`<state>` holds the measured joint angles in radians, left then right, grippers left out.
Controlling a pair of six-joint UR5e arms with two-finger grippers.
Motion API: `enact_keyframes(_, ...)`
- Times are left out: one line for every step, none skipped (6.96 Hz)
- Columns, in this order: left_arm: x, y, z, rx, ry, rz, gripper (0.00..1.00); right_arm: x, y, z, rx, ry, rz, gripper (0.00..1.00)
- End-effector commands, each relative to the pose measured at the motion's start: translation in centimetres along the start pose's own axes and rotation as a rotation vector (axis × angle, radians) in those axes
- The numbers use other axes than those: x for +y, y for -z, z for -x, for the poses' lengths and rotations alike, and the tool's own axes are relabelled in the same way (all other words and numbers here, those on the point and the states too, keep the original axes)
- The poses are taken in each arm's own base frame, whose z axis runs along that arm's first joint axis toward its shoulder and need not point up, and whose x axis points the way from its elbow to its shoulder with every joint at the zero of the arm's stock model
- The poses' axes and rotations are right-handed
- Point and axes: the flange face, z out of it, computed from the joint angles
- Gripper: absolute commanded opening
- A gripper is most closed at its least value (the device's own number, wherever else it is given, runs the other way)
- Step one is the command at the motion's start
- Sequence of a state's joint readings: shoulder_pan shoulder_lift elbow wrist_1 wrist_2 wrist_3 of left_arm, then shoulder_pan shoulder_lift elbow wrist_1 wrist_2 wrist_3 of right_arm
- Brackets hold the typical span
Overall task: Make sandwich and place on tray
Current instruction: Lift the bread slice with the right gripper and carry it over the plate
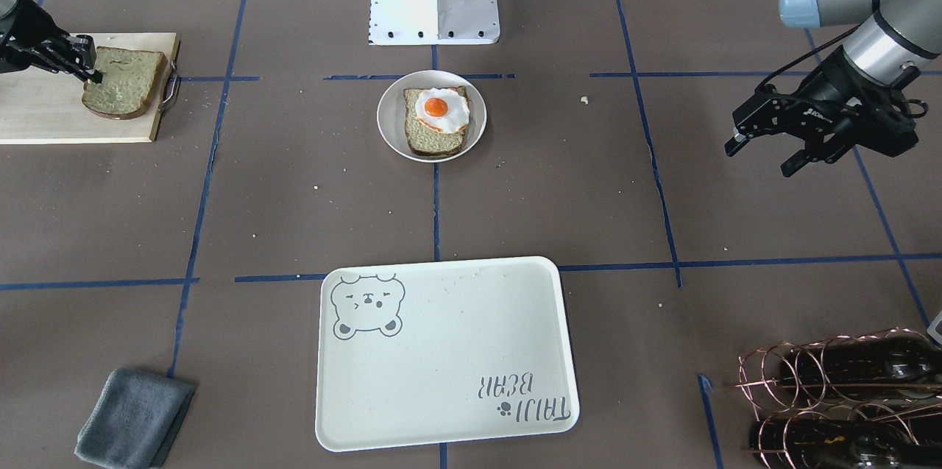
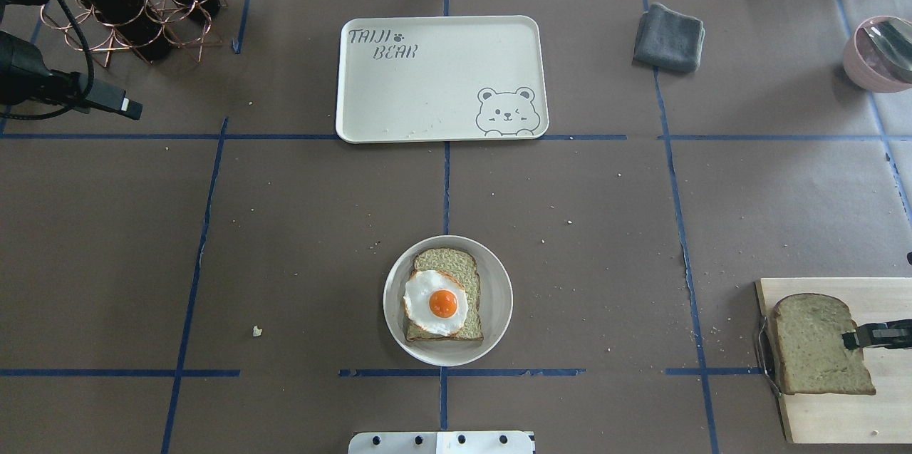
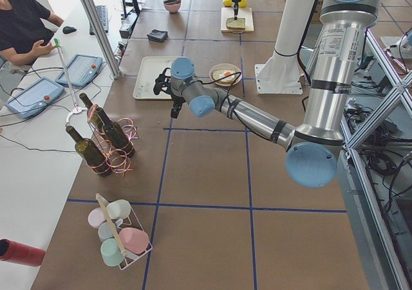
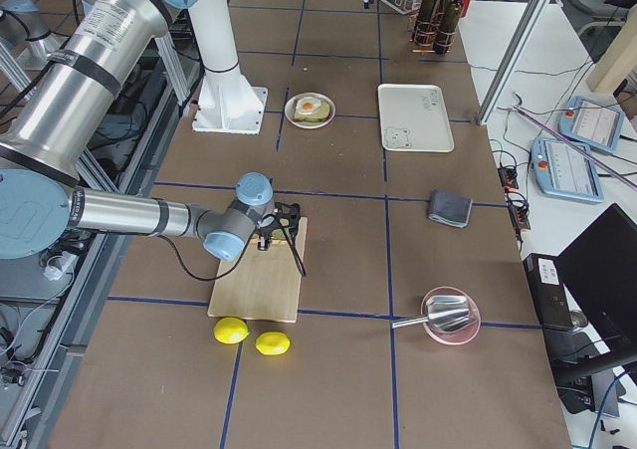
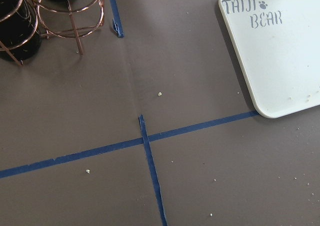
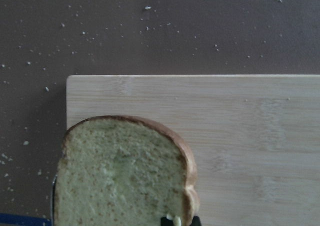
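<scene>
Board (image 2: 841, 411): bread (image 2: 812, 347) at right end effector (image 2: 851, 338)

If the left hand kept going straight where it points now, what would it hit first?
The left hand likely meets the bare table by the blue tape cross, short of the tray; depth is uncertain.

cream tray (image 1: 441, 351), orange-yolked egg (image 1: 441, 110); grey cloth (image 1: 132, 417)
</scene>
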<state>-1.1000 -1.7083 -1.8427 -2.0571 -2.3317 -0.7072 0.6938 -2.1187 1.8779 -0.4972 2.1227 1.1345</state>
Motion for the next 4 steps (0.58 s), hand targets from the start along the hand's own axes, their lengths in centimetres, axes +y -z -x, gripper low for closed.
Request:
enact_keyframes(0.0, -0.1, 0.0, -0.001, 0.001, 0.001, 1.0, -3.3, 4.2, 2.3, -0.138, -0.026, -0.04, 0.0)
enact_keyframes(0.0, -0.1, 0.1, 0.0, 0.002, 0.003, 1.0, -5.5, 5.3, 4.2, -0.206, -0.008, -0.055, 0.0)
enact_keyframes(0.0, -0.2, 0.2, -0.002, 0.003, 0.003, 1.0, -8.1, 6.5, 7.2, -0.278, 0.025, -0.058, 0.0)
enact_keyframes(0.0, -0.4, 0.4, -0.004, 0.008, 0.007, 1.0, -11.1, 6.9, 11.7, -0.332, 0.01, -0.047, 0.0)
